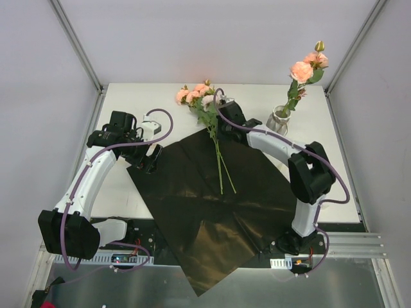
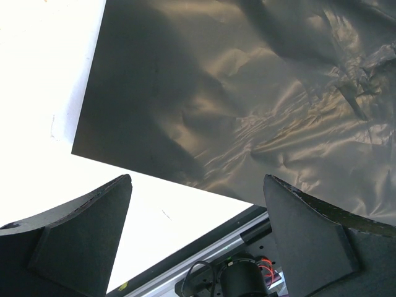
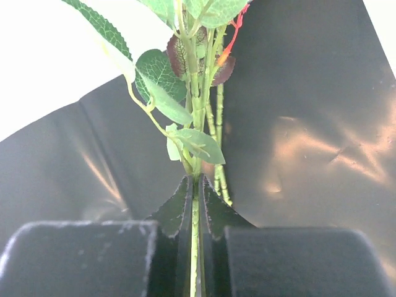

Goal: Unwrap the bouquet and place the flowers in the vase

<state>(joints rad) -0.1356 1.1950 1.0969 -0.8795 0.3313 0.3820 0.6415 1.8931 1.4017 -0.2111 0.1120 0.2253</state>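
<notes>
No text, labels, brands, numbers or signs legible in any of the three views.

Black paper sheet [image 1: 205,212] lying unfolded and flat, glossy, creased, covering table middle; near corner hanging past table edge at 6 o'clock. Loose roses [image 1: 196,96] lying across sheet's far edge: peach-pink heads resting on white table at 12 o'clock, thin green stems trailing toward 6 o'clock over sheet. One leafy stem [image 3: 196,124] sitting pinched in right gripper [image 3: 197,189]. Vase [image 1: 279,120] standing upright at 2 o'clock, clear ribbed glass, just off sheet, holding flower sprig [image 1: 302,70]: peach blooms plus bud leaning toward 1 o'clock.
</notes>
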